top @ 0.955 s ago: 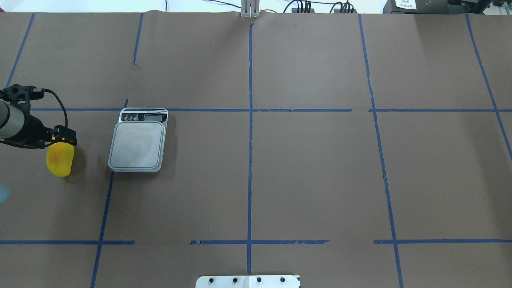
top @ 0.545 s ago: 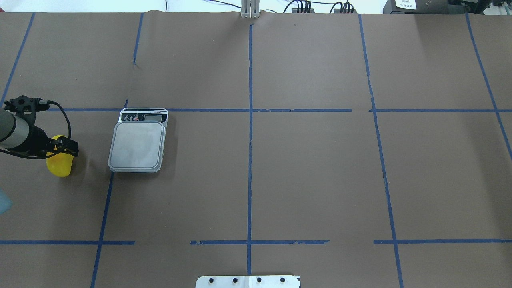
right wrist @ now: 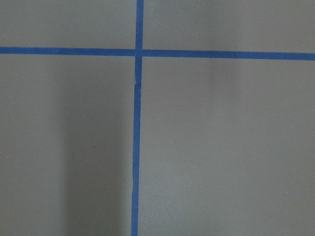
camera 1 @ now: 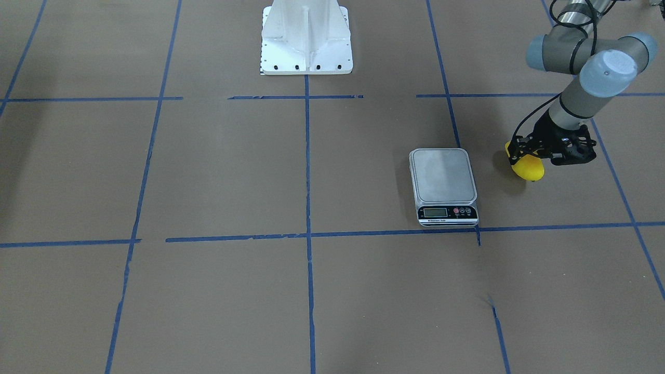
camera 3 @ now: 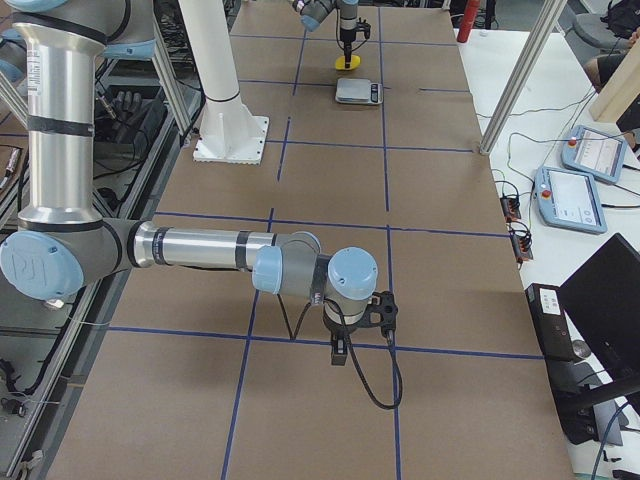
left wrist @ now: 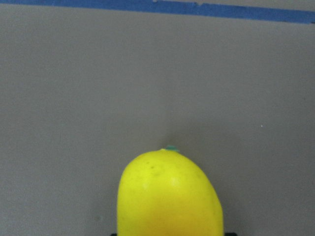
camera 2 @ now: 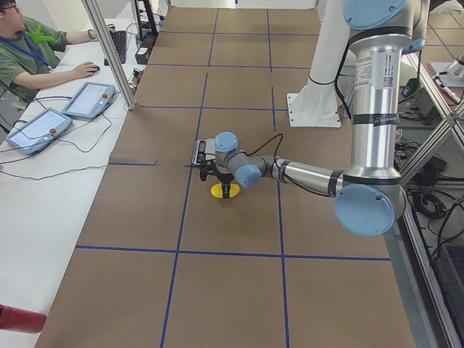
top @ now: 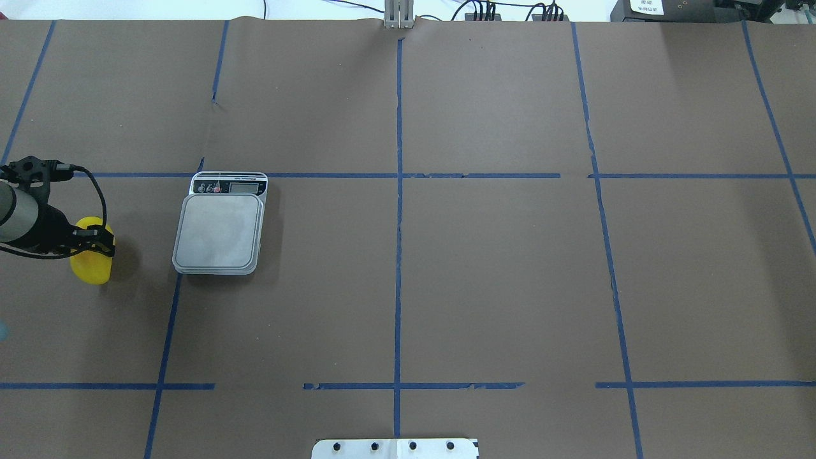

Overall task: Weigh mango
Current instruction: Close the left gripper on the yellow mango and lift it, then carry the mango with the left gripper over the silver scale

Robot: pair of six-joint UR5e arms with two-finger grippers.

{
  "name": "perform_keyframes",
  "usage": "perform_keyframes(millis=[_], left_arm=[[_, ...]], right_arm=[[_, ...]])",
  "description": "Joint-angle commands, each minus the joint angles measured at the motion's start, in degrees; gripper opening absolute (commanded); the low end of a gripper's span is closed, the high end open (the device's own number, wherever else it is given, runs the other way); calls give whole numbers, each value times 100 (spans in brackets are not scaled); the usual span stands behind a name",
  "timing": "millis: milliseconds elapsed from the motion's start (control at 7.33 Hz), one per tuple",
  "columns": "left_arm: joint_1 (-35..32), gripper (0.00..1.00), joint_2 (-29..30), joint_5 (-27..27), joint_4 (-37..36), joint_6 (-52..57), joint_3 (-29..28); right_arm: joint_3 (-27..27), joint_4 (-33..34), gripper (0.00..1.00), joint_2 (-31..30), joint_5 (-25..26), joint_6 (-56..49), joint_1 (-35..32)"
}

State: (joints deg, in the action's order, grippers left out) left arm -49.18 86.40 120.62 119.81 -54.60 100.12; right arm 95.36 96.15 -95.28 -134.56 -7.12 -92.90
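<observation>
The yellow mango lies on the brown table cover at the far left, left of the scale. The scale is a small silver platform with a display strip. My left gripper is down over the mango's far end, a finger on each side. In the left wrist view the mango fills the bottom middle and dark finger edges touch its sides. In the front view the mango sticks out below the left gripper, right of the scale. My right gripper shows only in the right side view, low over the table; I cannot tell whether it is open or closed.
The white robot base stands at the table's middle near edge. Blue tape lines grid the cover. Operator tablets lie on a side bench beyond the table. A person sits at the far side bench.
My left gripper has come down over the mango's far end and shifted slightly left. The mango has shifted slightly left with it. The scale has not moved.
</observation>
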Motion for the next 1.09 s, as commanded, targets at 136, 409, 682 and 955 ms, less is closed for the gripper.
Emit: perform_keyframes(millis=[136, 409, 682, 955], left_arm=[[-388, 0, -476, 618, -264, 389, 948], [-540, 0, -101, 656, -779, 389, 1088], [-531, 0, 1128, 595, -2044, 337, 1019], [-435, 0, 1893, 586, -2084, 74, 478]], right_arm=[[0, 0, 100, 0, 0, 0, 0], [0, -9, 100, 0, 0, 0, 0], [0, 0, 100, 0, 0, 0, 0], [0, 0, 100, 0, 0, 0, 0]])
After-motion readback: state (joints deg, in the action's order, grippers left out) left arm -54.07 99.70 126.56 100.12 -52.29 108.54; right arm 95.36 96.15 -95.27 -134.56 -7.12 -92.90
